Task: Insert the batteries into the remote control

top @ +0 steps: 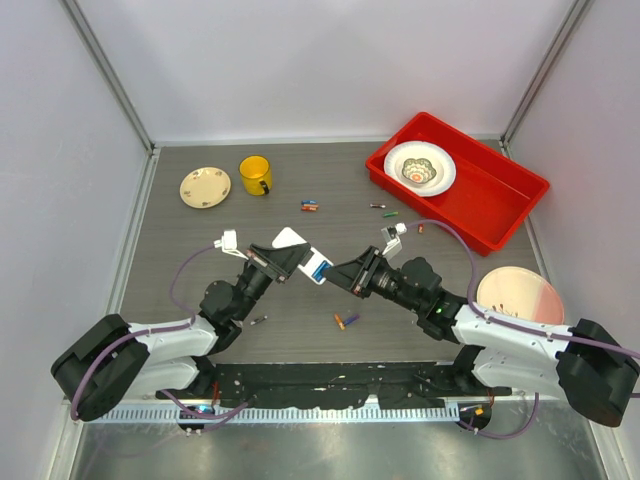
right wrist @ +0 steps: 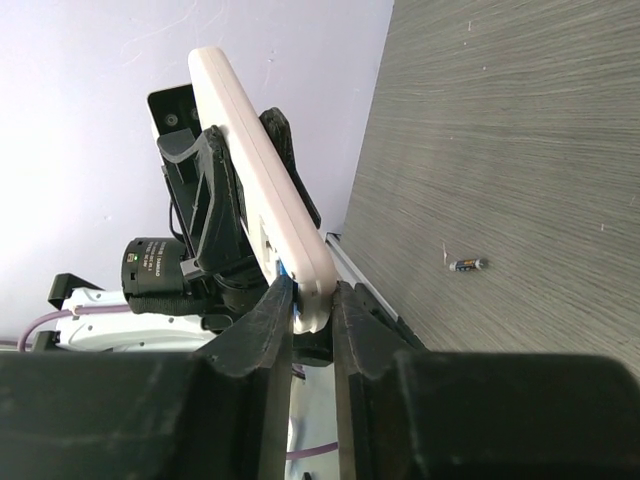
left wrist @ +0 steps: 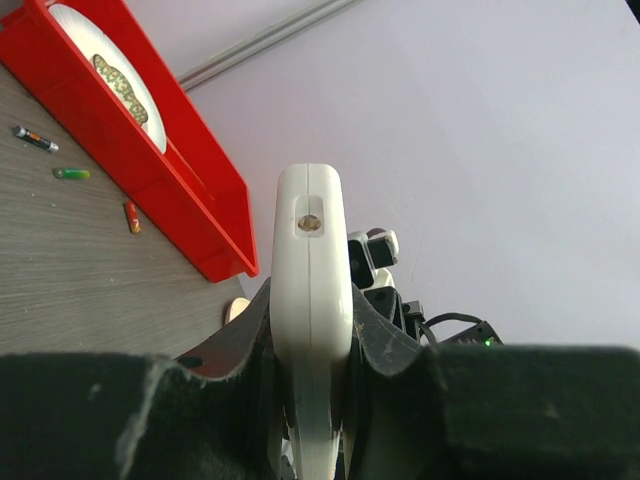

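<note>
Grey wood-grain worktop [top: 330,180] carries everything. Red plastic rectangular tray [top: 500,200] sits at the far right, its corner cut off in the left wrist view. Inside it is a white patterned bowl [top: 420,168]. Pale pink round plate [top: 518,296] lies near right, its lower edge hidden by the right arm. Cream patterned saucer [top: 205,186] and yellow mug [top: 255,175] stand far left, just beside each other. The white plastic remote control [top: 317,266] is held off the worktop at centre, between the two arms, blue patch at its right end. Its middle is hidden under black fingers in the top view. Left gripper [left wrist: 312,330] has its jaws clamped on the remote control, seen edge-on, lower part buried between the pads. Right gripper [right wrist: 313,300] has its jaws closed around the blue-patch end, both fingers looking in contact. How firmly they grip is hard to judge, and the battery bay can't be made out in any view. Small cylindrical batteries [top: 310,207] in mixed colours lie loose on the worktop. There is a cluster at far centre, a few near the tray and a pair near centre. One is left of that, tiny, colour unclear.
</note>
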`<state>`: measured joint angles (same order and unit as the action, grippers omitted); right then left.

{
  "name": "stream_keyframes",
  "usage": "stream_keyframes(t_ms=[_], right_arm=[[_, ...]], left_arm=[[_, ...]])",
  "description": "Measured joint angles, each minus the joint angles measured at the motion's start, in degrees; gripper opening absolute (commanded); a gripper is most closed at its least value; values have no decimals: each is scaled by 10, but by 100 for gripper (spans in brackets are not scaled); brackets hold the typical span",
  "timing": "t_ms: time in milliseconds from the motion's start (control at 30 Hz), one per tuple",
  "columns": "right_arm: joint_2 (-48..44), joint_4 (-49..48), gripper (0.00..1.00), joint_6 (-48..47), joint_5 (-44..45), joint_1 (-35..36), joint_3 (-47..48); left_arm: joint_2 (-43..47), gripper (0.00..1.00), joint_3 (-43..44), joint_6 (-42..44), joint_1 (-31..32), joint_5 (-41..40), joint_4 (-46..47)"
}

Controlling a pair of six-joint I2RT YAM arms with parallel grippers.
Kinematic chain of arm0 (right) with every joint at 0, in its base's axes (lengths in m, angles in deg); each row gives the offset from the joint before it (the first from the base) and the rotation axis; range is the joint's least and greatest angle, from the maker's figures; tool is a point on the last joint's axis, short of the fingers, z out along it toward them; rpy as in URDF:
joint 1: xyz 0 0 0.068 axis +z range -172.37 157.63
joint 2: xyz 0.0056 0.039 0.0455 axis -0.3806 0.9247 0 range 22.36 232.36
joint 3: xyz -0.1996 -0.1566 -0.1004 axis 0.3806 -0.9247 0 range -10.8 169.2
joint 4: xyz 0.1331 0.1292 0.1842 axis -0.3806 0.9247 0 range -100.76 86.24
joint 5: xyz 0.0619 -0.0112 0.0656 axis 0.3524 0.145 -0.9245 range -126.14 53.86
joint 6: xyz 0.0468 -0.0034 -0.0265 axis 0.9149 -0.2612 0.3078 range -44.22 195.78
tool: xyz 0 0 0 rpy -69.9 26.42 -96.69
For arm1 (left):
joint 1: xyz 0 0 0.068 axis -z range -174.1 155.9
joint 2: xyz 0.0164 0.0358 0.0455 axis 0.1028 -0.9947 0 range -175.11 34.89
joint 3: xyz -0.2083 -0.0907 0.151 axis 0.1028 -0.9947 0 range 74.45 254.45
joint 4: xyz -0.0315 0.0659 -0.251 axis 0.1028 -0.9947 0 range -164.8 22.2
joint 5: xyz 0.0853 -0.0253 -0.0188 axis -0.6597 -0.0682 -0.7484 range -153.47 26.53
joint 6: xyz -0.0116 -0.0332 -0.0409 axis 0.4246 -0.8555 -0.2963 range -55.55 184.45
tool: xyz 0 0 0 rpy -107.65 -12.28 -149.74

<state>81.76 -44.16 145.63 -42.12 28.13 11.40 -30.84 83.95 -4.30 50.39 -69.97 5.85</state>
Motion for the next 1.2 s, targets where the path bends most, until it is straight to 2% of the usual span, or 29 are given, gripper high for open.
stream_keyframes(t_ms=[33, 67, 167, 433, 533, 600, 633, 700, 733, 800, 867, 900, 933, 967, 1067, 1200], right_arm=[[0, 0, 31, 1, 0, 0, 0], [0, -1, 40, 2, 0, 0, 0], [0, -9, 49, 6, 1, -1, -3], [10, -54, 50, 21, 0, -4, -17], [19, -61, 46, 21, -2, -4, -17], [28, -65, 39, 21, -4, -4, -17], [34, -69, 32, 21, -7, -4, -17], [43, -82, 26, 22, -11, -4, -17], [48, -89, 19, 24, -13, -5, -16], [54, -100, 17, 26, -18, -7, -16], [55, -110, 23, 26, -22, -8, -16], [55, -112, 32, 26, -23, -8, -16], [55, -114, 48, 25, -24, -8, -16], [55, -114, 52, 26, -25, -9, -16], [48, -94, 60, 22, -32, -13, -16], [-9, 0, 64, -13, -34, -21, -10]], left_arm=[[0, 0, 0, 0, 0, 0, 0], [0, 0, 0, 0, 0, 0, 0], [0, 0, 0, 0, 0, 3, 0], [0, 0, 0, 0, 0, 6, 0], [0, 0, 0, 0, 0, 10, 0], [0, 0, 0, 0, 0, 12, 0], [0, 0, 0, 0, 0, 14, 0], [-3, 0, 0, 2, 0, 14, -4], [-4, 0, 0, 1, 0, 12, -6], [-4, 0, 0, -4, -2, 8, -5], [-4, 0, 0, -13, -3, 6, 0], [-4, 0, 0, -13, -3, 6, 2], [-4, 0, 0, -14, -3, 6, 2], [-4, 0, 0, -13, -3, 6, 2], [-4, 0, 0, -12, -1, 9, 2], [-2, 0, -1, -9, 0, 6, 2]])
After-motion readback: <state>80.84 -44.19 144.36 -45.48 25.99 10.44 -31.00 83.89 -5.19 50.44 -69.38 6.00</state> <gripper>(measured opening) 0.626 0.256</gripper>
